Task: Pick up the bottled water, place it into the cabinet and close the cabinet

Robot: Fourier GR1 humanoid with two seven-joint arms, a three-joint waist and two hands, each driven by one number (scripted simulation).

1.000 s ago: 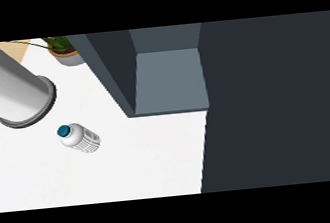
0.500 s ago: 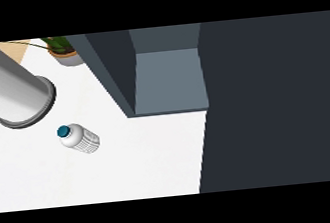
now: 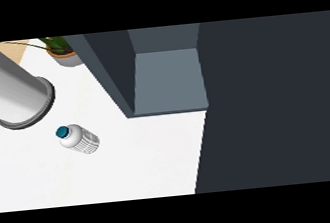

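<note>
Bottled water [image 3: 77, 139] stands on the white counter [image 3: 129, 172] left of the open cabinet [image 3: 166, 80]; neither hand shows, grip state unknowable, and a misjudged reach could topple it toward the grey forearm [image 3: 6, 88].

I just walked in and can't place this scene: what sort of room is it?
Probably a kitchen counter. A white worktop carries a water bottle, a dark cabinet stands open on it, and a potted plant sits at the back.
</note>
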